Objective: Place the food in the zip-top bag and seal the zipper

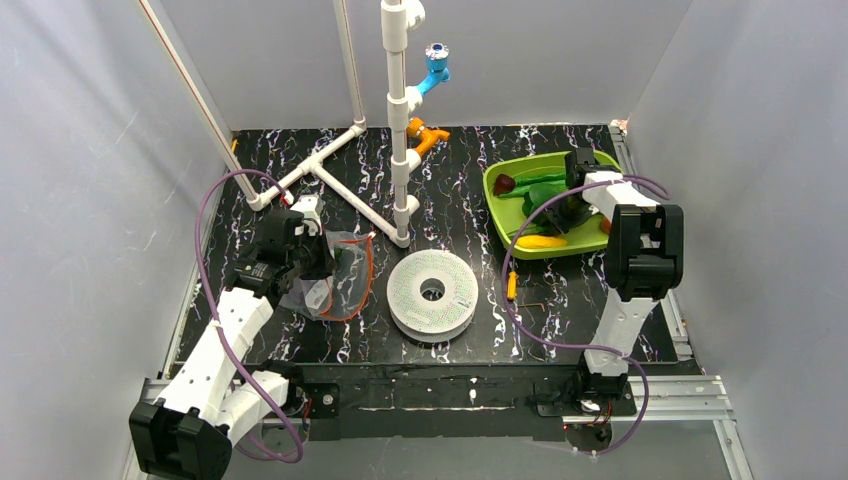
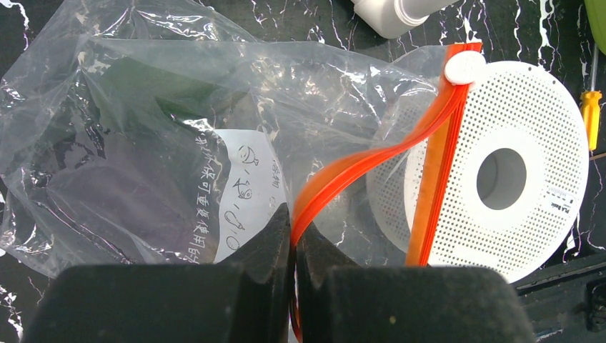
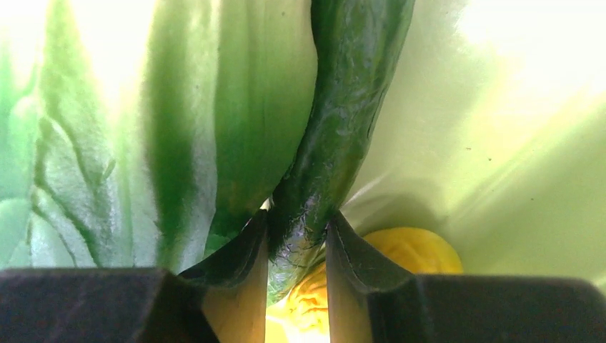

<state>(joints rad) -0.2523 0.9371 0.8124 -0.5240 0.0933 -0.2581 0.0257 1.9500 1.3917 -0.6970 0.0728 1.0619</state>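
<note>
spool (image 1: 455,300) between zip-top bag (image 1: 345,262) and tray (image 1: 545,162) | pipe frame (image 1: 345,190) behind bag | screwdriver (image 1: 512,286) beside spool
</note>
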